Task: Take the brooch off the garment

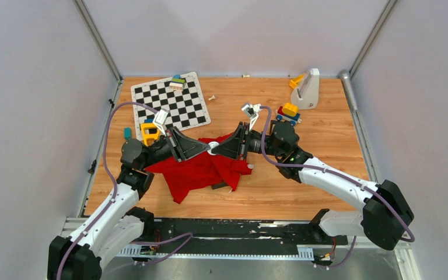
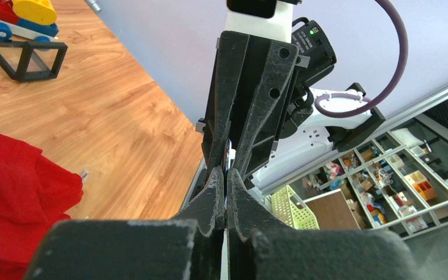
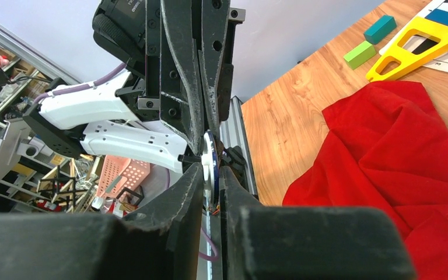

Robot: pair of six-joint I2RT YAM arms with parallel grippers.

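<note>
We see a plain red cloth garment (image 1: 195, 172), a black-and-white chequered flat board (image 1: 172, 104), and a honey-brown wood-grain tabletop (image 1: 332, 128).

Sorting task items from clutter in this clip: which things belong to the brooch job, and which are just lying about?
Job: brooch, red garment, left claw, right claw.
Lying about: checkerboard, toy truck, yellow triangular frame, white stand.

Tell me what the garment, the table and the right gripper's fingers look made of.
Garment: soft matte red cloth, woven or knit, going by its loose folds.
Table: wood or wood-look laminate with a light sheen and visible grain lines.
Fingers: matte black plastic, possibly printed. The surface is rough and scuffed, with whitish wear.
</note>
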